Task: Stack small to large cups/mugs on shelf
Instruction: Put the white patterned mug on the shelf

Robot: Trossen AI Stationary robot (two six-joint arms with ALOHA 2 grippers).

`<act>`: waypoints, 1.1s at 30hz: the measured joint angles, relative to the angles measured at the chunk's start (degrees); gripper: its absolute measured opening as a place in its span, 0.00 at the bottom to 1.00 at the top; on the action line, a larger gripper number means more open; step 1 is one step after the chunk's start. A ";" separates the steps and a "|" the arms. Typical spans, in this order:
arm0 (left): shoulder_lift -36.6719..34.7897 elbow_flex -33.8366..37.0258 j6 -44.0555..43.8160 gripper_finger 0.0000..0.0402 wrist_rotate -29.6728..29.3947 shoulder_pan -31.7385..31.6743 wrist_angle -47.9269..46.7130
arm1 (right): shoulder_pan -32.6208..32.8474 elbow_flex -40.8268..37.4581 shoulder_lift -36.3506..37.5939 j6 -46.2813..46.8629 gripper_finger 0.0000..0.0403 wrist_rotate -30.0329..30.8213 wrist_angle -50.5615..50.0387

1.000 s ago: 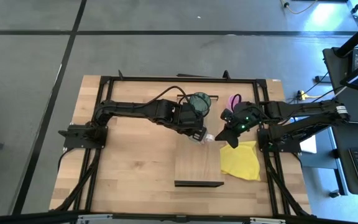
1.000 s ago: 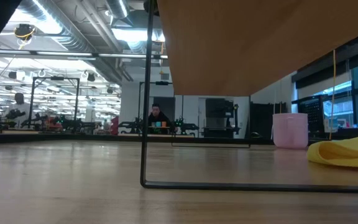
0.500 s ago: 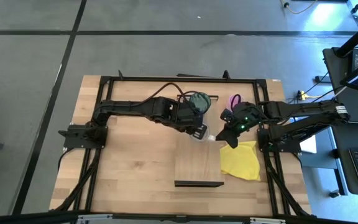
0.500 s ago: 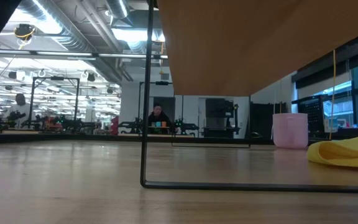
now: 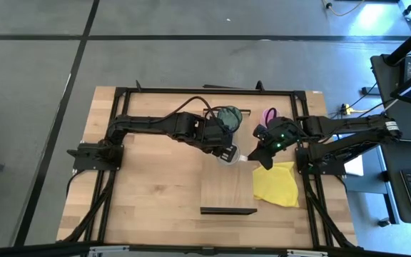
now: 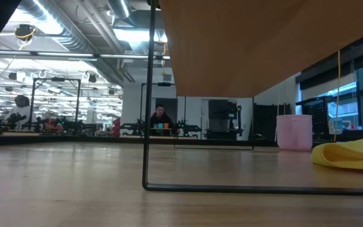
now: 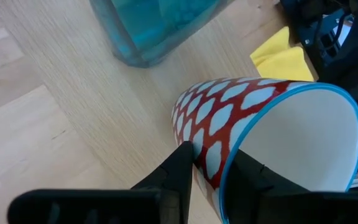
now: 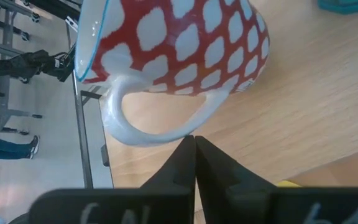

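The left gripper [image 7: 207, 163] pinches the rim of the red-and-white mug [image 7: 272, 130] over the middle of the shelf, near the teal tumbler [image 7: 157, 28]. The right gripper [image 8: 194, 149], pressed together, touches the handle. Lower the mug level before releasing.

Shelf [image 5: 227, 187] in table's middle, reaching nearly to its back. Patterned mug [image 5: 230, 157] held above shelf's middle. Tumbler [image 5: 227, 116] on shelf's back end; pink mug [image 5: 269, 117] behind, to right. Cloth [image 5: 276, 183] just right of shelf, touching table.
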State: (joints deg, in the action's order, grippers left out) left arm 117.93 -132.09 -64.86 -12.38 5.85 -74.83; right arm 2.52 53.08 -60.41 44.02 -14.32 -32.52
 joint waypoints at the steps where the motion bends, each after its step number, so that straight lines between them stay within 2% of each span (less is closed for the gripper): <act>1: 0.02 0.00 0.00 0.16 0.02 0.00 0.00 | 0.00 0.01 0.00 -0.01 0.03 0.05 -0.24; 24: 0.02 0.00 -0.83 0.16 1.62 -0.07 -1.01 | 0.00 0.02 0.03 -1.03 0.03 -0.70 -3.38; 33: 0.02 0.00 -2.05 0.16 4.42 -0.35 -1.03 | 0.00 0.02 0.03 -1.04 0.03 -0.70 -3.35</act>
State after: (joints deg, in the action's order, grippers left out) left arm 117.95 -132.09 -66.92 -7.96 5.50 -75.85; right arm 2.52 53.10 -60.38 42.98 -15.02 -35.86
